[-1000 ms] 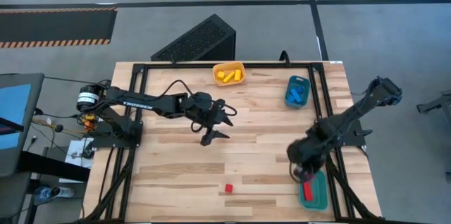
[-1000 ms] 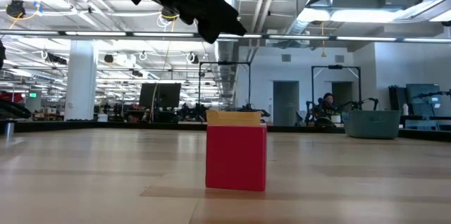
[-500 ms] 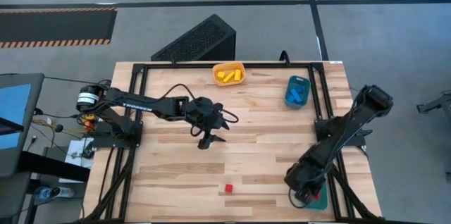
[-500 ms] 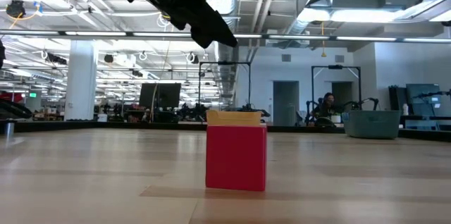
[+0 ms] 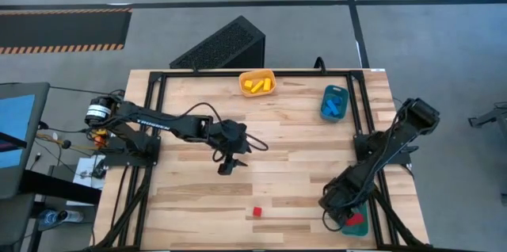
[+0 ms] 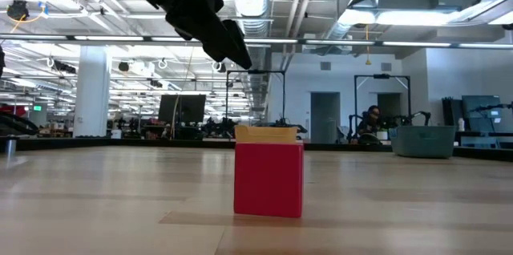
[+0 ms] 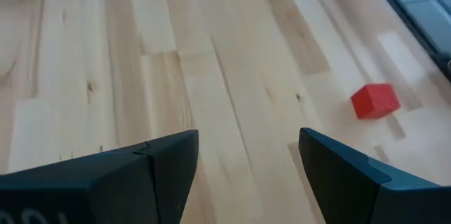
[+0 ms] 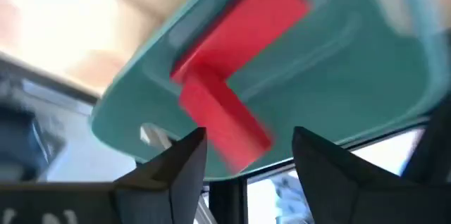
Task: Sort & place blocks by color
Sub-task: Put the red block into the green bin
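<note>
Swinging toward six o'clock, the left gripper [image 7: 246, 175], fingers apart and empty, nears the last small red cube [image 7: 375, 101]; the right gripper [image 8: 248, 160], open, hovers over the teal plastic tray [image 8: 352, 90].

Even, bright overhead light falls on the counter [image 5: 285, 125] in the high view, with only soft, short shadows under the arms and no glare on the pale wood. In the low view the rows of ceiling lamps in the room behind glow brightly, the red cube [image 6: 268, 180] stands fairly sharp, and the wood nearest the camera is smeared out of focus. The right wrist view is heavily blurred, the red bars [image 8: 232, 76] and the teal tray [image 8: 352, 76] showing soft edges, with washed-out white patches at the corners.
</note>
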Tool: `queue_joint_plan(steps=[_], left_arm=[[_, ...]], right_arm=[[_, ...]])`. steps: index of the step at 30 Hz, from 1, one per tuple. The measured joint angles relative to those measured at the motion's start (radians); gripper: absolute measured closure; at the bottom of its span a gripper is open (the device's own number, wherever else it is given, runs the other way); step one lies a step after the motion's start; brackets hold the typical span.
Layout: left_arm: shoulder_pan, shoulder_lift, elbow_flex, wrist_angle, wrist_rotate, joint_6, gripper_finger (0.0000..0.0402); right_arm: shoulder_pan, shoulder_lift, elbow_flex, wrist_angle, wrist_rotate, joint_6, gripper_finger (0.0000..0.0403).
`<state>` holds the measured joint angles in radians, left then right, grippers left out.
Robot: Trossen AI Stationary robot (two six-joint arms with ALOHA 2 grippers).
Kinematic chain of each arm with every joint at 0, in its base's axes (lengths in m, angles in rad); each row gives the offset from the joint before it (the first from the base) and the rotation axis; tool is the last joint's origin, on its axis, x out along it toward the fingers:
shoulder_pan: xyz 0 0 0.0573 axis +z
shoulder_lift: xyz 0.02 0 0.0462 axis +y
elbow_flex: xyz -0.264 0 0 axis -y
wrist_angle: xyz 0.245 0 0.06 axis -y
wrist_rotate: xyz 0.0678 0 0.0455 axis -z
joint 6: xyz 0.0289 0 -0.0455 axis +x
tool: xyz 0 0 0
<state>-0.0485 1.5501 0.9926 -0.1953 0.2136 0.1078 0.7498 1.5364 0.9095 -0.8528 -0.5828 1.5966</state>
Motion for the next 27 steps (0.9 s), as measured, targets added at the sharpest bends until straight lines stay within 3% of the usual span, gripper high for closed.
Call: queue_joint_plan(steps=[5, 10, 14, 22, 27], left_arm=[[-0.027, 0.000, -0.002, -0.021, -0.014, -0.014, 0.0168], [-0.044, 0.000, -0.002, -0.035, -0.016, -0.051, 0.0168], [-0.058, 0.000, -0.002, -0.052, -0.017, -0.060, 0.0168], [-0.096, -0.001, -0.003, -0.206, -0.017, -0.066, 0.0168], [-0.136, -0.004, -0.004, -0.262, -0.021, -0.098, 0.0168]], right_arm=[[0.017, -0.077, 0.046, -0.097, 0.189, 0.190, 0.0164], [0.037, -0.181, 0.086, -0.112, 0.476, 0.401, 0.0164], [0.039, -0.209, 0.118, -0.106, 0.661, 0.477, 0.0164], [-0.002, -0.134, 0.126, 0.022, 0.675, 0.456, 0.0164], [-0.027, -0.091, 0.149, 0.098, 0.696, 0.358, 0.0164]])
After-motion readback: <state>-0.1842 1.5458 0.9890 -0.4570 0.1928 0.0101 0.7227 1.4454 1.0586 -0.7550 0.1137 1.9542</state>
